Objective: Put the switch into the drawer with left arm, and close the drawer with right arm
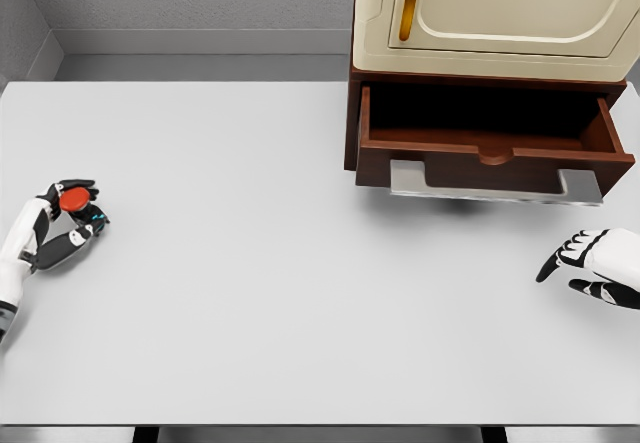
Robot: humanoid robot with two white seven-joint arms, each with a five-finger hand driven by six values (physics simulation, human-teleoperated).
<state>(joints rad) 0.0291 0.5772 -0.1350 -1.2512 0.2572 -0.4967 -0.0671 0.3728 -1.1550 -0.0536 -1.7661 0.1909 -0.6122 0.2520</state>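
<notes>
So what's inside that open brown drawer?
The open brown wooden drawer looks empty: only its dark floor shows. Its front panel hides the nearest strip of floor. The small red round switch isn't inside; the left hand holds it far across the table.

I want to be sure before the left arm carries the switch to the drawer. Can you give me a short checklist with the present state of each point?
1. Switch held in left hand: ok, fingers curl around it.
2. Drawer open: ok, pulled out.
3. Drawer inside free: cannot tell, the interior is dark.
4. Table between hand and drawer free: ok.
5. Right hand away from the drawer: ok, open, low at the right edge.
</notes>
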